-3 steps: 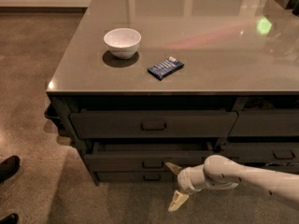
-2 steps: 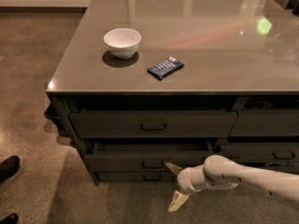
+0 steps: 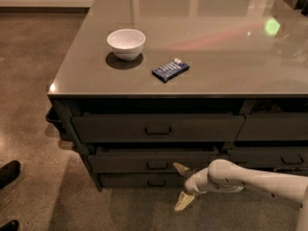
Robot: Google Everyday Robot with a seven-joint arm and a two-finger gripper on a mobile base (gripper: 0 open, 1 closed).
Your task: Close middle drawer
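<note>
Slight move vs a sec ago: arm and gripper shifted a little, middle drawer in a bit further. Big grey cabinet (image 3: 192, 88) w/ glossy top. Middle drawer (image 3: 125, 160), 2nd row of the wide column, sits slightly pulled out, so not shut yet. Gripper (image 3: 184, 184) hangs low in front of it, fingers splayed, gripping nothing. White bowl (image 3: 126, 43) and blue packet (image 3: 170, 70) lie up top, well apart from it. Risk: upper finger snags the loop handle (image 3: 157, 166) just beside it, or lower finger pushes the bottom drawer instead.
</note>
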